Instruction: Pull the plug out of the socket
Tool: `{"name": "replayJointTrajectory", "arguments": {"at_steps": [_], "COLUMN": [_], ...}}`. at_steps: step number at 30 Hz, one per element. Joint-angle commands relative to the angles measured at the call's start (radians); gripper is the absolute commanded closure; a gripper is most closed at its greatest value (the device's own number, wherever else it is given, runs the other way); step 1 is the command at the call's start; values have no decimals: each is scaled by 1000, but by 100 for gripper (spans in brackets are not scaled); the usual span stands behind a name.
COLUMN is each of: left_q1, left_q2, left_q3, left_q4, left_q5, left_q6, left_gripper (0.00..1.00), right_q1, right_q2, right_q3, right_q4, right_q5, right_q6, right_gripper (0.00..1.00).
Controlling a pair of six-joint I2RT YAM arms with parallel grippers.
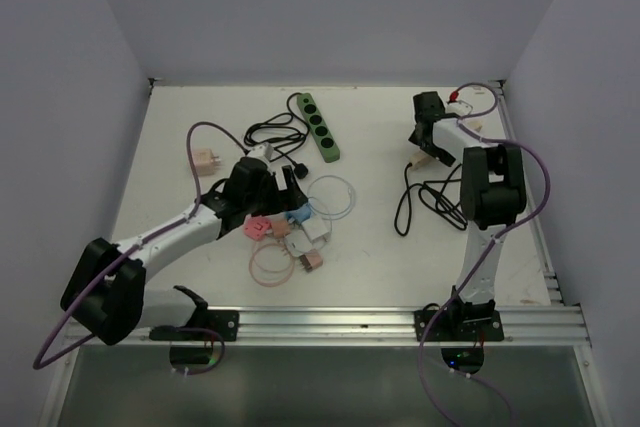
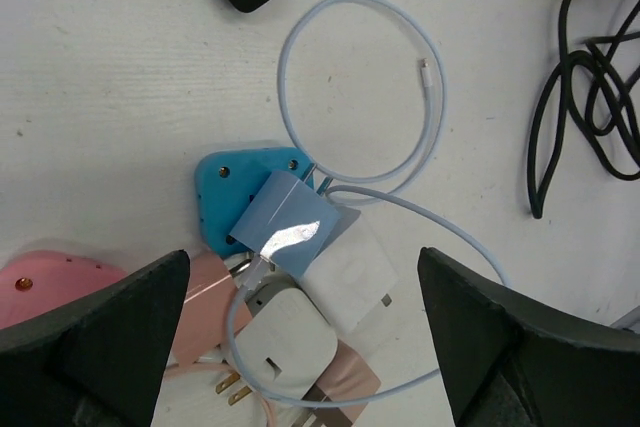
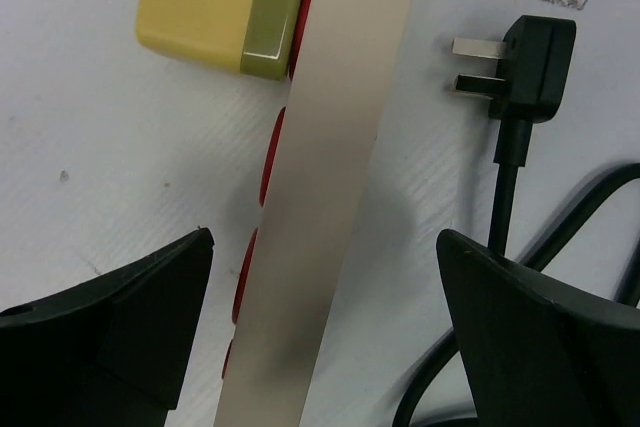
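- Right claw (image 3: 322, 247) is wide open, straddling the power strip (image 3: 340, 97). The yellow plug (image 3: 215, 7) sits in a socket near its far end.
- We'd centre on the plug body, grip it squarely and pull straight out.
- Left claw (image 2: 303, 257) is wide open over the chargers (image 2: 290, 342). We'd rather it pinned the strip to the surface.

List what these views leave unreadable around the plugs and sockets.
Right wrist: the beige power strip shows edge-on, socket face hidden, ends cut by the frame.
Right wrist: the yellow plug hides its pins against the strip.
Left wrist: the pink adapter sits mostly behind the left fingers.
Top external: the charger pile is too small to trace connections.
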Motion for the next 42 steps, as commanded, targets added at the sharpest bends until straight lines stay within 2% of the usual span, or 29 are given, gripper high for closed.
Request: {"name": "replayJointTrajectory", "arguments": {"at_steps": [1, 7, 10, 13, 14, 15, 17, 19, 20, 25, 30, 33, 37, 42], "left_q1": [9, 9, 9, 9, 9, 9, 9, 9, 9, 9, 8, 8, 8, 6], "left_q2": [-139, -284, -334, -366, -372, -377, -387, -394, -395, -383, -334, -291, -234, -203], "left_q3": [2, 0, 0, 4, 4, 7, 7, 7, 8, 20, 54, 77, 112, 142], "left_q4": [-38, -116, -148, -174, -185, -193, -204, -207, -205, -198, -181, -162, -127, -38], "left_q5": [-40, -103, -133, -146, -149, -150, -149, -147, -141, -110, -60, 9, 69, 135], "left_q6": [29, 29, 32, 35, 37, 38, 39, 34, 29, 6, -20, -38, -70, -136], "left_gripper": [1, 1, 1, 1, 1, 1, 1, 1, 1, 1, 0, 0, 0, 0], "right_q1": [-14, -20, -20, -20, -20, -20, -19, -16, -8, 33, 161, 257, 337, 443], "right_q2": [41, 94, 119, 111, 104, 90, 42, 4, -46, -247, -526, -639, -826, -952], "right_q3": [66, 120, 144, 127, 114, 100, 46, -15, -40, -260, -463, -550, -635, -707], "right_q4": [-35, -50, -75, -61, -47, -17, 22, 75, 94, 264, 373, 420, 470, 511], "right_q5": [5, -29, -51, -83, -89, -97, -126, -149, -167, -251, -316, -350, -469, -555], "right_q6": [47, 50, 49, 26, 16, -6, -43, -103, -128, -287, -416, -456, -479, -507], "right_gripper": [3, 12, 25, 45, 57, 63, 80, 91, 100, 100, 100, 100, 100, 100]}}
